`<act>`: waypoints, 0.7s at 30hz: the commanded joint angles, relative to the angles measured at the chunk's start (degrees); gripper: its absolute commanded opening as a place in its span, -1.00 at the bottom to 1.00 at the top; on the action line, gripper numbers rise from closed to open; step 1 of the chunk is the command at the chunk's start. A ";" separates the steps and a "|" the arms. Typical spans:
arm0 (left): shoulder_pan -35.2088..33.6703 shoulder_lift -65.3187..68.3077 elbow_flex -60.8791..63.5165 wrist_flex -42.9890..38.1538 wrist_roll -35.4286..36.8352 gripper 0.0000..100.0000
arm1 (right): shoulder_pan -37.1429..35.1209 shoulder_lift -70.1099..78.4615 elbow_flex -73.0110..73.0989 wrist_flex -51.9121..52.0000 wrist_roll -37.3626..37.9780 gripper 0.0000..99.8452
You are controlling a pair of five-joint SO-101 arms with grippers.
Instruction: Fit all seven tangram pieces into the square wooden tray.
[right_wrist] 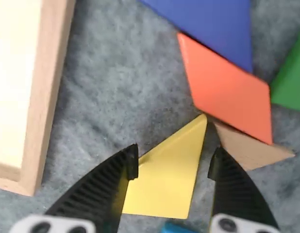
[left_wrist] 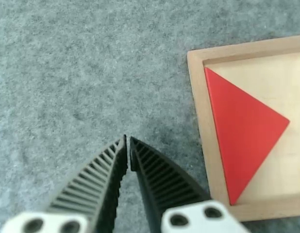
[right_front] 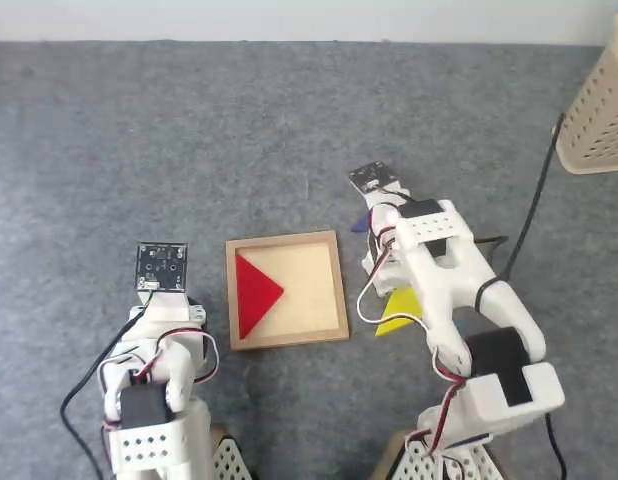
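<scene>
A: Arms first, they're nearest. Right arm (right_front: 459, 300) is bent forward over the loose pieces. Left arm (right_front: 159, 350) is held on the other side of the tray.

B: Noted. Surface?

A: Grey felt worktop (right_front: 139, 130). Square wooden tray (right_front: 286, 238) lies flat between the two arms. One piece in: red triangle (right_front: 254, 292), long edge against the wall nearest the left arm. Rest of the tray floor is bare.

B: So six to go?

A: My reading, yes. Early in the job. The loose lot lies on the felt just beside the wall opposite the red piece, under the right arm. Biggest is a blue piece (right_wrist: 208, 24), then an orange parallelogram (right_wrist: 227, 92) butted against it. After those come a yellow triangle (right_wrist: 172, 187), a green corner (right_wrist: 291, 82) and a small tan triangle (right_wrist: 247, 148) tucked against the orange.

B: Claws?

A: Right claw (right_wrist: 174, 162) is spread, one finger either side of the yellow triangle's narrow end, nothing pinched. Left claw (left_wrist: 128, 141) is pressed together and empty, over bare felt near the tray's corner.

B: Step in hand?

A: Looks like picking up the yellow. Next it has to lower, close on the edges and lift clear of the orange and tan neighbours. Then carry it over the rim and turn it to sit against the red.

B: Tricky bit?

A: Thin flat piece on felt, so the pinch must land low.
</scene>
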 commanded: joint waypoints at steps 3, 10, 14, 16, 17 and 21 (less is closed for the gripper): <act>-0.18 -0.53 -0.31 0.09 -0.26 -0.98 | -0.75 -11.74 -1.41 4.62 -1.05 -0.54; -0.18 -0.53 -0.31 0.09 -0.26 -0.98 | 0.31 -26.51 8.18 8.92 -17.23 -0.53; -0.18 -0.53 -0.31 0.09 -0.26 -0.98 | 0.22 -21.58 10.02 7.43 -26.99 -0.41; -0.18 -0.53 -0.31 0.09 -0.26 -0.98 | -0.04 -16.48 9.32 7.69 -29.80 -0.36; -0.18 -0.53 -0.31 0.09 -0.26 -0.98 | -0.13 -13.93 8.88 7.60 -30.59 -0.35; -0.18 -0.53 -0.31 0.09 -0.26 -0.98 | -0.22 -5.23 5.19 7.34 -32.35 -0.35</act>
